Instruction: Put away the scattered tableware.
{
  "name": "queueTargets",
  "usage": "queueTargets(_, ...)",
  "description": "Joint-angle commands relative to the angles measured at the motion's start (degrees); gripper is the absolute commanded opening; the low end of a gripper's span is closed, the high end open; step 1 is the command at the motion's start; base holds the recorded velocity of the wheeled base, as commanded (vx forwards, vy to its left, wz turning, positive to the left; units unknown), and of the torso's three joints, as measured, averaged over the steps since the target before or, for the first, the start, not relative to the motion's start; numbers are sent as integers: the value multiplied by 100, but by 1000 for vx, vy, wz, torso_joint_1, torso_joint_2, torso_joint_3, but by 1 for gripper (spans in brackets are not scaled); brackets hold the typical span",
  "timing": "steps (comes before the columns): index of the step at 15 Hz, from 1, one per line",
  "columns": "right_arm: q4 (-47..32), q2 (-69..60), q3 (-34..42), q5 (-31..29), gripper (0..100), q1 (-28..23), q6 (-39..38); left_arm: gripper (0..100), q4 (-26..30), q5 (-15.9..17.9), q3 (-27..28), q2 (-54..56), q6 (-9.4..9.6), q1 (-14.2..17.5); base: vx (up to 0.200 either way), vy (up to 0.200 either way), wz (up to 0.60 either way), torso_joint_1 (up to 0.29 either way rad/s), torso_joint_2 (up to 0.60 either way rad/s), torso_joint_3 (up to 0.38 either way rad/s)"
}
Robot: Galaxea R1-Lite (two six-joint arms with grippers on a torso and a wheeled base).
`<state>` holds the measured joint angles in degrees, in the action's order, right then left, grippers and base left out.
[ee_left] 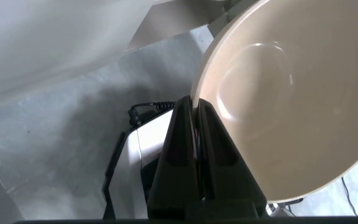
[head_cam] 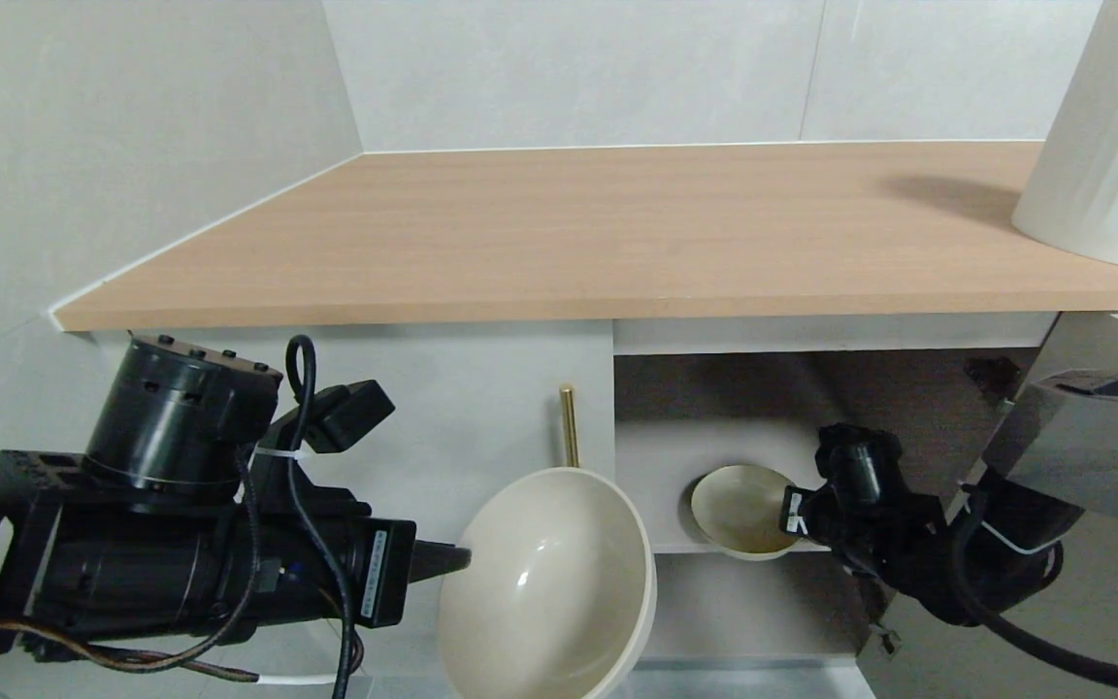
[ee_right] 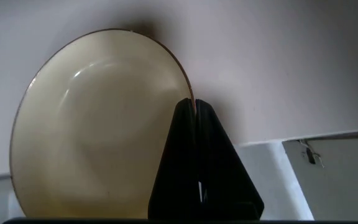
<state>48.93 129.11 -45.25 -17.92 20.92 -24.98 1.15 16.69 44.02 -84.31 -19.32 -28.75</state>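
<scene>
A large cream bowl [head_cam: 549, 582] hangs tilted below the wooden countertop [head_cam: 617, 233], in front of the cabinet door. My left gripper [head_cam: 452, 561] is shut on its rim; in the left wrist view the fingers [ee_left: 196, 118] pinch the edge of the large cream bowl [ee_left: 297, 99]. A smaller yellowish bowl [head_cam: 743, 510] is held inside the open cabinet compartment [head_cam: 743, 417], just above its shelf. My right gripper [head_cam: 794, 513] is shut on this bowl's rim. The right wrist view shows the small bowl [ee_right: 92, 124] clamped at its edge by the right gripper [ee_right: 194, 109].
A tall white ribbed vessel [head_cam: 1112, 146] stands on the countertop at the right. A brass handle [head_cam: 569, 424] runs down the closed cabinet door beside the open compartment. A grey metallic piece at the right is part of my right arm.
</scene>
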Motion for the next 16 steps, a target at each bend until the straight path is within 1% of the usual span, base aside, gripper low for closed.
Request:
queueTargets(1, 2, 273, -239, -115, 0, -88, -25, 0, 8, 1, 1, -15, -1, 1, 0, 0, 0, 0, 0, 0)
queueTargets(3, 2, 352, -326, -133, 0, -106, -33, 0, 17, -25, 1, -50, -1, 1, 0, 0, 0, 0, 0, 0)
queueTargets(5, 2, 422, -449, -212, 0, -106, -33, 0, 17, -236, 1, -121, -1, -8, 0, 0, 0, 0, 0, 0)
queueTargets(10, 2, 615, -696, -317, 0, -114, -33, 0, 17, -254, 1, -173, -1, -17, 0, 0, 0, 0, 0, 0)
queueTargets(13, 2, 686, -810, -326, 0, -229, -33, 0, 17, -263, 1, -191, -1, -17, 0, 0, 0, 0, 0, 0)
queueTargets(16, 2, 677, -810, -326, 0, -229, -33, 0, 17, -271, 1, -226, -1, -17, 0, 0, 0, 0, 0, 0)
